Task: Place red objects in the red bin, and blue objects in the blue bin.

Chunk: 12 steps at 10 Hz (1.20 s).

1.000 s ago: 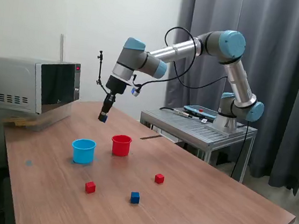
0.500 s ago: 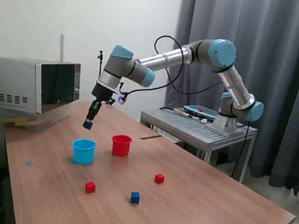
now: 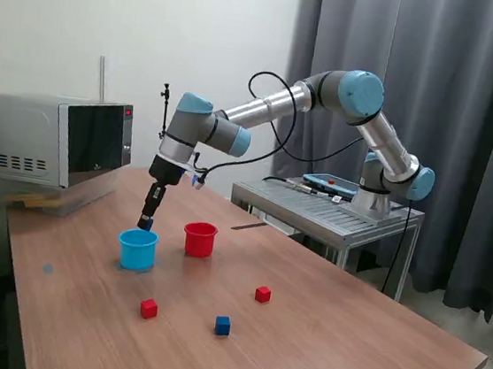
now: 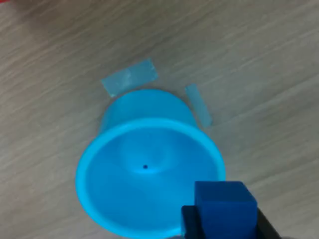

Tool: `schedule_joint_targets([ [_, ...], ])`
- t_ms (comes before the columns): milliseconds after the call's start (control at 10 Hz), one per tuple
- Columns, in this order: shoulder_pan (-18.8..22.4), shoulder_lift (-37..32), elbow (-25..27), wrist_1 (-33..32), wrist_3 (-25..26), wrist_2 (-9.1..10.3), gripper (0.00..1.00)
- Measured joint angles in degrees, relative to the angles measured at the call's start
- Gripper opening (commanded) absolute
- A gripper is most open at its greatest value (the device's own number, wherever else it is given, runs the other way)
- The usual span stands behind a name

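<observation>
Over the blue bin [image 3: 137,249], at the exterior view's left of the table [image 3: 345,338], the gripper [image 3: 145,223] is hanging just above the rim, fingers closed on a dark-blue cube [image 4: 224,200]. In the wrist view the cube is sitting over the rim's edge rather than over the bin's middle, and the bin is looking empty inside.

To do the drop well, I'd say: nudge the cube toward the bin's centre before opening, since releasing here is risking a bounce off the rolled rim. Keeping the height low should stop the cube hopping out, and the fingers need only open enough to free it. The bin is light plastic, so touching the rim could tip or shift it.

The red bin [image 3: 199,239] is standing just beside the blue one, toward the exterior view's right. Lying on the table nearer the camera, well apart from both bins, are two red cubes [image 3: 148,309] [image 3: 262,294] and a second dark-blue cube [image 3: 222,325].

Hard to make out: the fingers are mostly cropped out of the wrist view, so how deep the grip is, I can't tell. In the exterior view the held cube is showing as a small dark-blue block at the fingertips. Two pale tape strips [image 4: 129,77] are showing beside the bin's base.
</observation>
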Motion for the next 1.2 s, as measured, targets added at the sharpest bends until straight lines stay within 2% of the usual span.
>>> schedule_joint_targets([
  [600, -2.2, 1.6, -1.5, -0.1, 0.0, 0.06, 0.0],
  [700, -2.4, 1.7, -1.5, -0.1, 0.0, 0.08, 1.0],
  [1200, -2.5, 1.9, -1.6, -0.1, -0.2, 0.15, 1.0],
])
